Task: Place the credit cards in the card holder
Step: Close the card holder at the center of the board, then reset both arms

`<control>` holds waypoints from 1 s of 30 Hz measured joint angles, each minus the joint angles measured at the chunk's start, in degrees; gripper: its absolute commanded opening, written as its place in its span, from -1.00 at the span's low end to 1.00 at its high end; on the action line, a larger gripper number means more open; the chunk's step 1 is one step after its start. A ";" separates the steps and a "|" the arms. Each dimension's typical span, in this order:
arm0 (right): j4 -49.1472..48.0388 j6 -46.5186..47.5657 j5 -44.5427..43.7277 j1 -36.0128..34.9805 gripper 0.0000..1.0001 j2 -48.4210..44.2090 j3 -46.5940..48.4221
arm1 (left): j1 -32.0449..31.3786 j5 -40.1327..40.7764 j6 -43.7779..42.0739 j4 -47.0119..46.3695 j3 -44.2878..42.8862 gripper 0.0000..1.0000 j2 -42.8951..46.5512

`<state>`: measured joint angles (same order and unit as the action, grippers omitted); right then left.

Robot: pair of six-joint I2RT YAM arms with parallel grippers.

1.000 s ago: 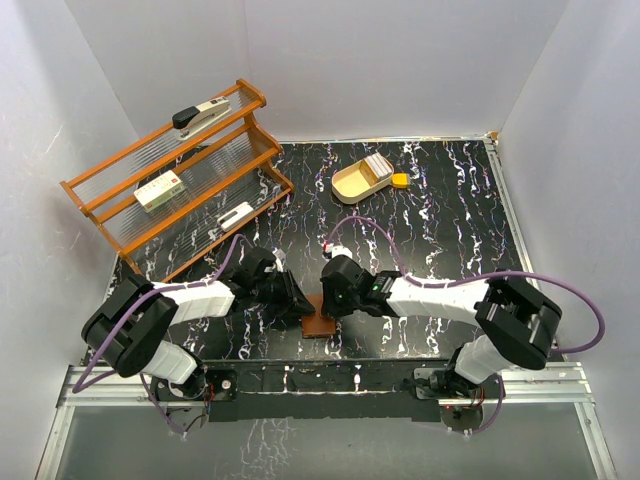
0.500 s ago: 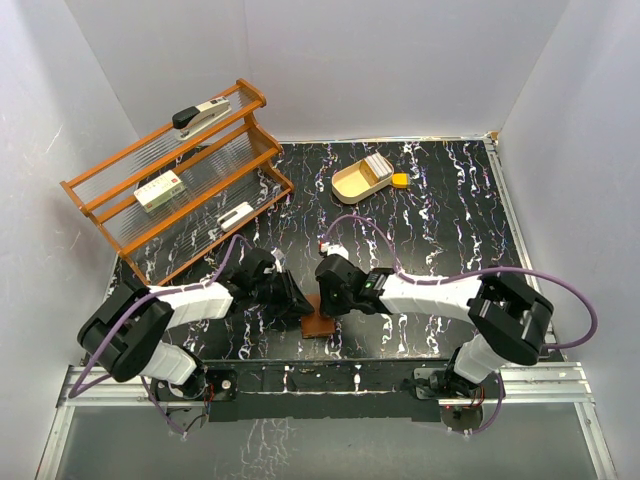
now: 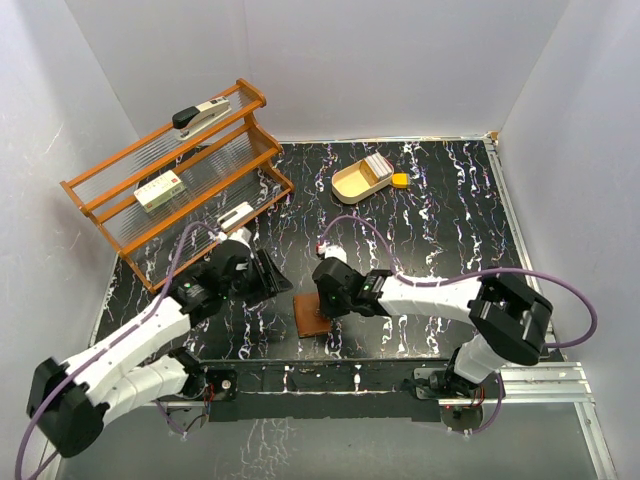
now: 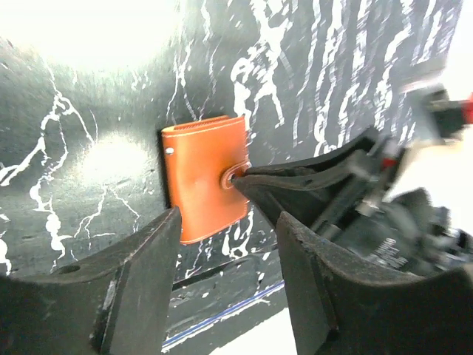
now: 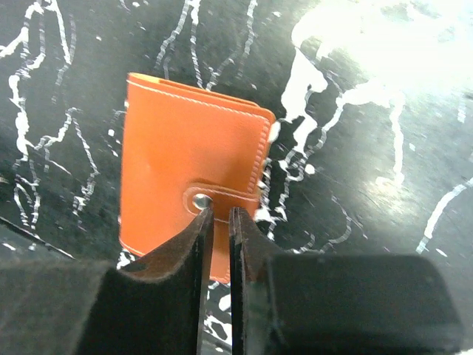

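The snap tab (image 5: 222, 198) of the holder (image 5: 188, 170) sits at the right gripper (image 5: 220, 214), nearly pressed together, perhaps nipping it; the spread left gripper (image 3: 272, 276) stands off upper left.

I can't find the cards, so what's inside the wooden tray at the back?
A stack of cards sits at the right end of the tray; the rest of it looks bare. How many cards there are, and anything under them, is hidden.
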<state>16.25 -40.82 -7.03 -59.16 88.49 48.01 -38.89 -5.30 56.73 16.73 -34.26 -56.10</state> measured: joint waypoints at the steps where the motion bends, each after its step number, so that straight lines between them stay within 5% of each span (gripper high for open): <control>1: 1.27 0.31 -0.57 -0.07 -0.65 -0.48 0.00 | 0.00 1.62 -0.52 2.01 -1.44 0.15 2.14; 4: 6.03 0.96 -2.16 -0.09 -0.57 -3.19 0.37 | 0.09 5.97 -2.60 8.57 -6.91 0.33 7.19; 6: 8.76 1.40 -2.97 -0.09 -0.39 -6.19 1.38 | 0.11 7.52 -3.69 11.65 -10.03 0.94 8.59; 10: 12.72 2.34 -5.55 -0.09 0.04 -15.21 6.19 | 0.11 10.23 -5.86 18.21 -18.67 0.97 10.38; 14: 15.45 3.39 -9.31 -0.09 0.91 -24.11 12.81 | 0.11 12.31 -7.56 23.96 -26.45 0.97 11.78; 22: 19.78 4.81 -15.08 -0.07 0.96 -33.70 21.14 | 0.11 17.64 -12.41 33.00 -43.91 0.97 13.25; 30: 21.29 2.49 -18.53 -0.09 0.96 -41.48 18.64 | 0.11 16.83 -14.73 31.87 -42.69 0.97 20.63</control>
<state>37.54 -38.33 -25.56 -59.24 47.00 66.65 -38.79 11.53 42.00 48.60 -76.95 -35.46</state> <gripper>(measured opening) 0.981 0.985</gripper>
